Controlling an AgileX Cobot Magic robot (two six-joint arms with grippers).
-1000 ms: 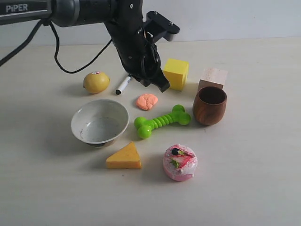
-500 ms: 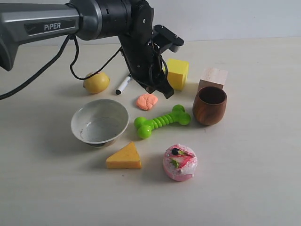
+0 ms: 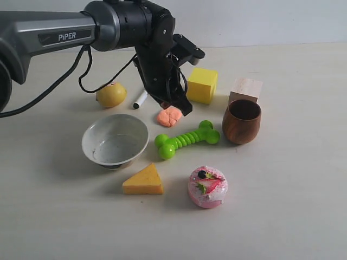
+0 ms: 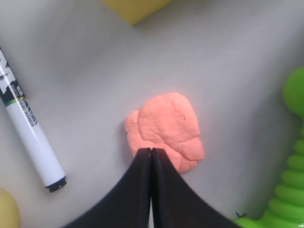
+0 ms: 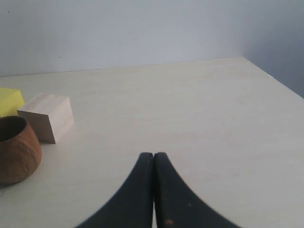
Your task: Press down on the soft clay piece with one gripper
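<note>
Where the counter runs toward its far edge, about midway between its left and right edges, we see the soft clay piece [image 3: 169, 116] lying flat on the bare surface. It sits between the white marker [image 3: 141, 99] and the green bone toy [image 3: 187, 140], with the yellow block [image 3: 202, 85] just behind it. The left gripper [image 3: 183, 108] hangs at the clay's rim, its two black fingers pressed together with nothing between them. In the left wrist view the joined tips overlap the clay's edge, though we cannot tell whether they touch it. The right gripper [image 5: 153, 156] is likewise pressed together and holds nothing, over bare counter, with the wooden cup [image 5: 16, 149] and the wooden block [image 5: 47, 116] off to one side.
</note>
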